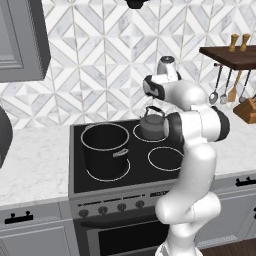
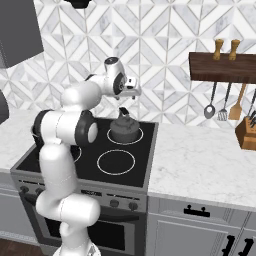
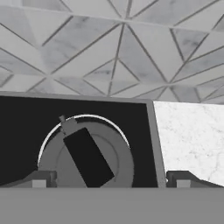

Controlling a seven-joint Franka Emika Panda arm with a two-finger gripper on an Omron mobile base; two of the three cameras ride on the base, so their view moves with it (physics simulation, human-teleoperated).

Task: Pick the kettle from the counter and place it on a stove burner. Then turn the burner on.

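The squat dark-grey kettle (image 1: 152, 126) (image 2: 123, 130) (image 3: 85, 159) stands upright on the stove burner (image 3: 89, 117), the back-right white ring of the black cooktop (image 1: 77, 135). Its arched black handle runs across the lid. My gripper (image 1: 150, 103) (image 2: 125, 102) (image 3: 110, 180) hangs just above the kettle, open. Its two fingertips (image 3: 39, 179) stand wide apart on either side of the kettle, touching nothing. The white marble counter (image 2: 200, 155) lies to the right of the stove.
A tall black pot (image 1: 105, 147) sits on the front-left ring. The front-right ring (image 1: 165, 159) (image 2: 116, 162) is bare. Knobs (image 1: 112, 207) line the stove front. A wooden shelf (image 2: 222, 67) with hanging utensils and a knife block (image 2: 246, 132) stand at the right.
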